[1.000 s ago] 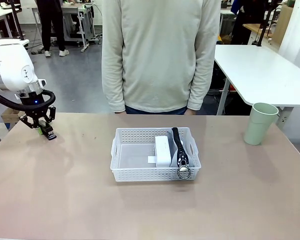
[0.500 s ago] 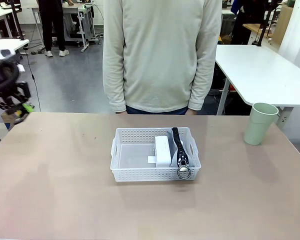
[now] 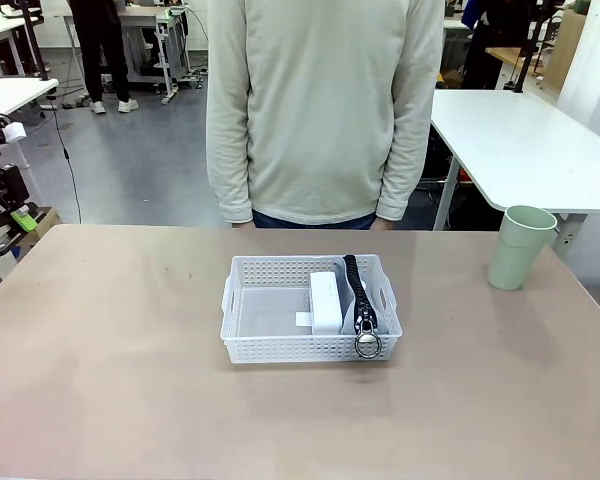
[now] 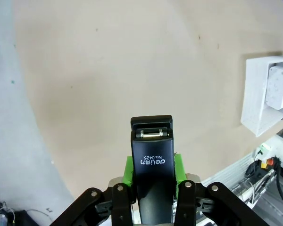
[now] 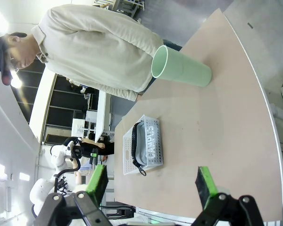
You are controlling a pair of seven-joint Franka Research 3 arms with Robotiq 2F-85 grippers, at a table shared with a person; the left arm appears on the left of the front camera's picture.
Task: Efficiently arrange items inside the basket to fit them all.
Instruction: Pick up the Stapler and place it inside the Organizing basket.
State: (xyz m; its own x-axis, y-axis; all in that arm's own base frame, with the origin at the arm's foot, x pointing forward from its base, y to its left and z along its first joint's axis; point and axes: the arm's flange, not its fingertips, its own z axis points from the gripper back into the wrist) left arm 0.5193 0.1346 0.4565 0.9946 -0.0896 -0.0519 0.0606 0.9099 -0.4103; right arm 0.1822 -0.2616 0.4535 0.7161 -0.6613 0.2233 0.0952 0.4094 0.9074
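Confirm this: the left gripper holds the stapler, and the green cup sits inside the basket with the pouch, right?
No. The front view shows the pale green cup standing on the table outside the basket, off to its right. The rest holds.

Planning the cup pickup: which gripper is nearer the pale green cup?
Right. The right gripper faces the pale green cup nearby; the left gripper, holding the black stapler, is at the opposite table end, beyond the basket.
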